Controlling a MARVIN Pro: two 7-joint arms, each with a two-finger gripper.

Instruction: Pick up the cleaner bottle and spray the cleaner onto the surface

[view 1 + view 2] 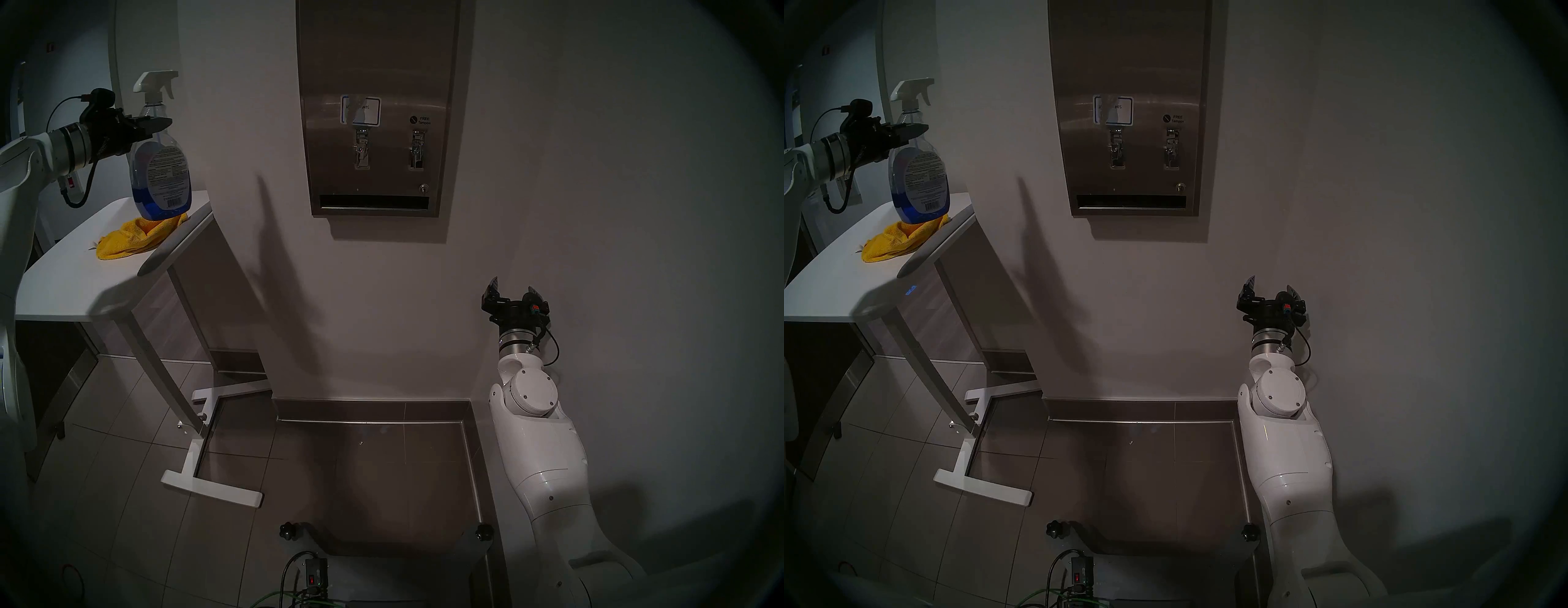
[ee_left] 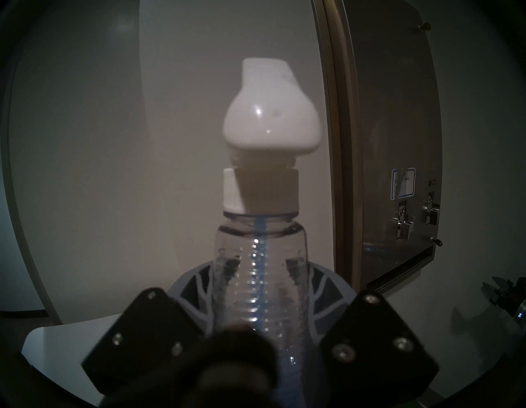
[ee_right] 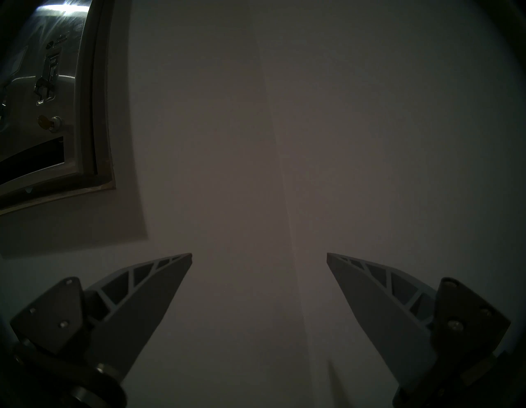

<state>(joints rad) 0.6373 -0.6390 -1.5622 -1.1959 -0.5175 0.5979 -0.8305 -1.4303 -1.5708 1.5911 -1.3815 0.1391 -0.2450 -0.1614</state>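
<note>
The cleaner bottle (image 1: 160,178) (image 1: 919,182) is clear with a white trigger nozzle and a white label, and it stands upright over the table's far end. Blue cleaner (image 1: 142,199) fills its lower part. My left gripper (image 1: 155,124) (image 2: 260,282) is shut on the bottle's neck (image 2: 260,270). The bottle's base is at a yellow cloth; I cannot tell if they touch. The surface, a steel wall dispenser (image 1: 377,63) (image 2: 398,114) (image 3: 42,85), hangs to the bottle's right. My right gripper (image 1: 513,291) (image 3: 259,256) is open and empty, low by the wall.
A crumpled yellow cloth (image 1: 131,240) lies on the white table (image 1: 72,280) at the left. The table's white legs and foot (image 1: 212,488) stand on the tiled floor. My base with cables (image 1: 309,573) is at the bottom.
</note>
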